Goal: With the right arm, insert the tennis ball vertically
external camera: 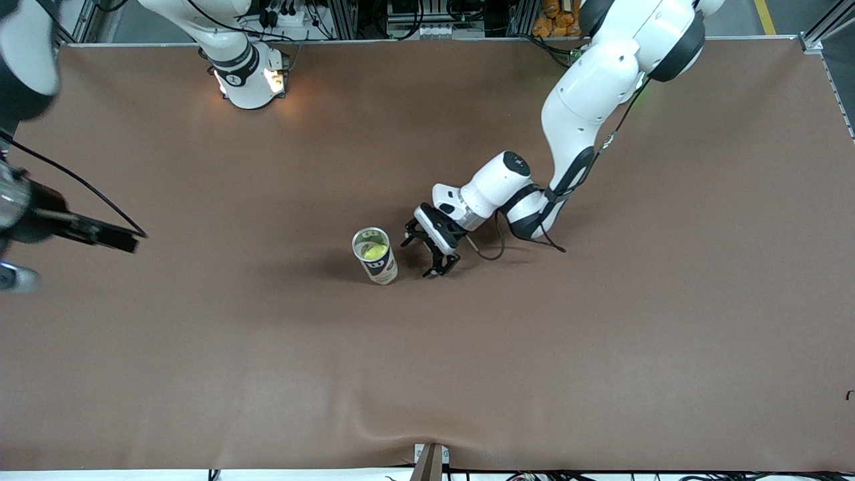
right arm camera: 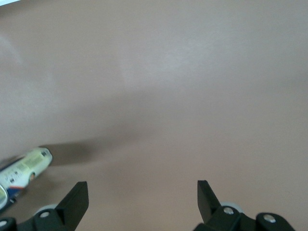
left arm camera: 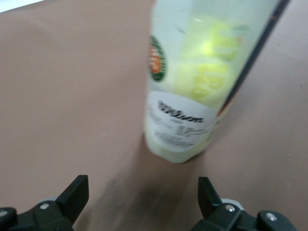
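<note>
Ball-filled can (external camera: pixel 375 255) stands just beside left gripper's (external camera: pixel 421 256) spread fingers (left arm camera: pixel 74 196), untouched.

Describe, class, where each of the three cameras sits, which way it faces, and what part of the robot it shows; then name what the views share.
Front view: high across the table, facing the bases; shows both arms, the left gripper open beside the can with the ball inside.
Left wrist view: on the left wrist, facing the can; shows its open fingertips.
Right wrist view: on the right wrist, facing the table; shows the open right gripper, up in the air.
Shared: all three show the can.
</note>
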Motion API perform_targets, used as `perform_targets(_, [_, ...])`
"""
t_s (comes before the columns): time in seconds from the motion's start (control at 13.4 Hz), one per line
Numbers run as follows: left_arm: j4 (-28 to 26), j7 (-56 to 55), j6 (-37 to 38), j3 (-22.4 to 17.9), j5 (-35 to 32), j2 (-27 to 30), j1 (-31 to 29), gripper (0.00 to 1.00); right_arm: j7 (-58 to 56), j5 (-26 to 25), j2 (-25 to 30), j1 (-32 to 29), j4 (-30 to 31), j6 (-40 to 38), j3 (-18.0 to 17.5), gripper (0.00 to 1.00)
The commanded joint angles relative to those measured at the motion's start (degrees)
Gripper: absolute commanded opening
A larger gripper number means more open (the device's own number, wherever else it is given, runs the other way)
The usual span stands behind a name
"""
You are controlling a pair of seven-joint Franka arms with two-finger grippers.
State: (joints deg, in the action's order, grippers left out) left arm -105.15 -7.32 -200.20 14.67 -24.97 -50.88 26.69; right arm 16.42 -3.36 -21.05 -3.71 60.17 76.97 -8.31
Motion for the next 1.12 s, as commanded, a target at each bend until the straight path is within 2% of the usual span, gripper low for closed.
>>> perform_targets(0.0, [-3.3,-0.8,7.5,0.4,0.1,6.1,-1.6,1.0,-4.6,2.0,8.6,3.9,7.1,-1.1,8.2,1.0])
perform_targets(0.22, [-2.8,-0.8,18.5,0.8,0.7,10.6,-3.0,1.0,-4.7,2.0,21.8,3.7,24.5,5.6,8.4,1.0])
perform_targets(0.37, [-1.5,-0.8,23.2,1.7,0.9,11.3,-5.1,1.0,-4.8,2.0,26.3,3.8,30.5,7.0,8.4,1.0])
perform_targets(0.52, [1.7,-0.8,30.2,3.7,1.3,11.4,-8.0,1.0,-6.6,2.0,26.7,3.7,31.2,6.5,8.7,1.0])
perform_targets(0.75, [6.1,-0.8,39.6,6.0,3.6,11.6,-11.8,1.0,-15.1,2.0,25.8,3.7,30.6,7.1,10.1,1.0])
perform_targets(0.9, [8.7,-0.9,46.6,6.2,6.9,12.6,-13.2,1.0,-14.8,1.3,24.8,4.1,29.8,7.1,10.3,1.0])
perform_targets(1.05, [11.1,-0.9,52.9,6.2,9.2,14.0,-15.1,1.0,-15.0,1.4,21.8,4.0,26.3,6.4,10.3,1.0])
